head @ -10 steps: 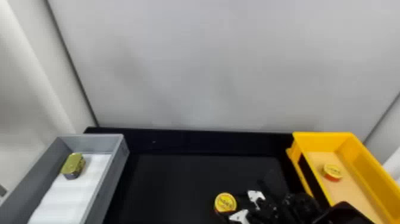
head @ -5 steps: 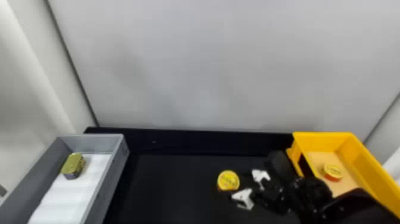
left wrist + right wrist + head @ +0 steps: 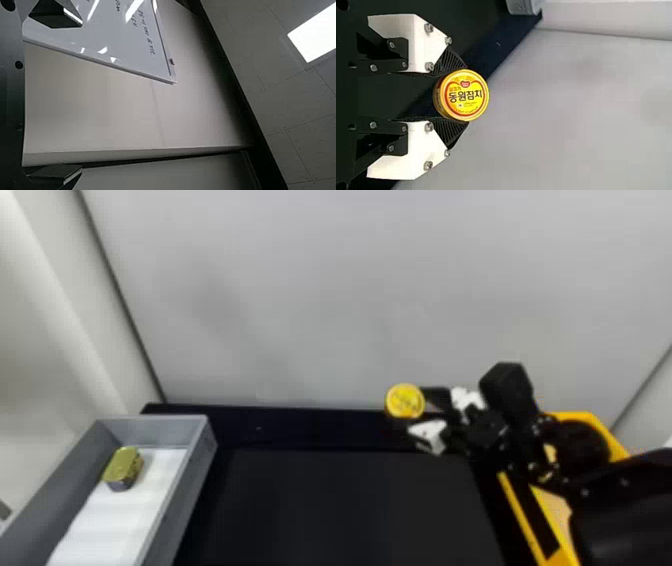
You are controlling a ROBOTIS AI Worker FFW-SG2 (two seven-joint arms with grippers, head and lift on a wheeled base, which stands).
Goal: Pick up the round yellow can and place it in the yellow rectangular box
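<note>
My right gripper (image 3: 419,416) is raised over the far edge of the black table in the head view, left of the yellow rectangular box (image 3: 520,501). It is shut on the round yellow can (image 3: 405,401). In the right wrist view, both ridged pads of the right gripper (image 3: 453,96) press on opposite sides of the yellow can (image 3: 462,95), whose printed lid faces the camera. The left gripper (image 3: 59,97) has its fingers wide apart in the left wrist view, nothing between them, away from the table. My right arm covers much of the box.
A grey bin (image 3: 193,470) with a white lining stands at the left, holding a gold can (image 3: 123,468). Between bin and box lies the black table (image 3: 340,505). A pale wall (image 3: 320,300) rises behind it. In the left wrist view hangs a whiteboard (image 3: 115,35).
The right gripper has risen and moved away from the robot, carrying the round yellow can up from the table's near part. My right arm now covers more of the yellow box.
</note>
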